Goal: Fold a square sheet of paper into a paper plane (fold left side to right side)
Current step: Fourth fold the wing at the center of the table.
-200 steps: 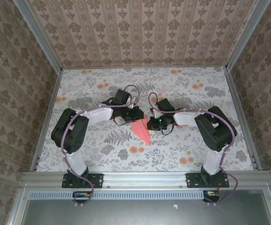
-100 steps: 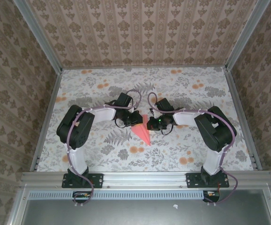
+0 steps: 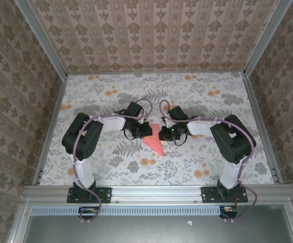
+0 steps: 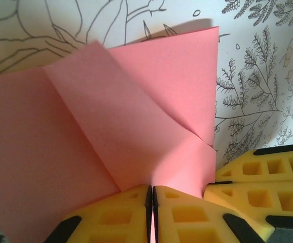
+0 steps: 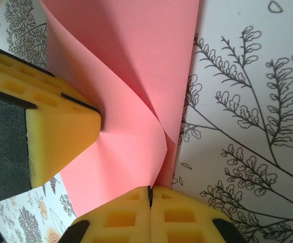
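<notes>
At opposite sides of the paper plane [image 3: 156,144], the left hand [image 4: 151,202] is still slightly open and the right hand [image 5: 150,200] is pinched closed on it. The plane is at the centre of the bench [image 3: 212,101], tip toward the arm bases.

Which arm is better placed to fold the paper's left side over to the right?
Probably the left. The left gripper is slightly open at the left side of the paper, so it can carry that side across. The right gripper is shut on the opposite side and can hold it in place.
</notes>
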Robot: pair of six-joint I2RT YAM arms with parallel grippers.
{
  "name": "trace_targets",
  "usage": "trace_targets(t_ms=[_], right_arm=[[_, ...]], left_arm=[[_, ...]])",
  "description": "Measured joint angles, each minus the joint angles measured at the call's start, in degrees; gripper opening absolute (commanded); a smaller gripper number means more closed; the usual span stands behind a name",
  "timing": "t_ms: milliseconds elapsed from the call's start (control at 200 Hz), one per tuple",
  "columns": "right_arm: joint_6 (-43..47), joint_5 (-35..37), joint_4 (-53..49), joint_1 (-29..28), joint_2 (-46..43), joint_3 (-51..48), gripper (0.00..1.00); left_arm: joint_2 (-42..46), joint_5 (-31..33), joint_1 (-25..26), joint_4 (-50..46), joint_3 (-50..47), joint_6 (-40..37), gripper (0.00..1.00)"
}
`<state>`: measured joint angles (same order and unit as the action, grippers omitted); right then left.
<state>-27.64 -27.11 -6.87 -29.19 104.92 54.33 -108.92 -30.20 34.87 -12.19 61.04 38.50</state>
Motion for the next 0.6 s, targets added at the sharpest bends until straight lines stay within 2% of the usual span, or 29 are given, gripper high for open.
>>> trace_targets(t_ms=[170, 255, 315, 440, 505, 600], right_arm=[[-0.63, 1.14, -0.81, 0.15, -2.21, 0.02, 0.2], [-0.55, 2.14, -2.56, 0.72, -5.4, 0.02, 0.23], [-0.46, 3.08, -3.89, 1.03, -8.33, 0.02, 0.22], [-0.7, 1.95, -5.18, 1.07, -13.64, -0.02, 0.12], [-1.31, -0.09, -4.81, 0.48, -14.23, -0.17, 0.08], [-3.61, -3.69, -3.04, -1.38, -13.16, -1.68, 0.08]], left_arm=[[0.0, -0.02, -0.04, 0.63, -0.37, 0.0, 0.12], [0.0, -0.07, -0.09, 0.83, -0.5, 0.0, 0.12], [0.0, -0.09, -0.09, 0.98, -0.57, -0.02, 0.12], [0.0, -0.15, -0.09, 1.05, -0.63, -0.02, 0.12], [0.0, -0.15, -0.09, 1.05, -0.63, -0.02, 0.12], [0.0, -0.15, -0.09, 1.05, -0.63, -0.02, 0.12]])
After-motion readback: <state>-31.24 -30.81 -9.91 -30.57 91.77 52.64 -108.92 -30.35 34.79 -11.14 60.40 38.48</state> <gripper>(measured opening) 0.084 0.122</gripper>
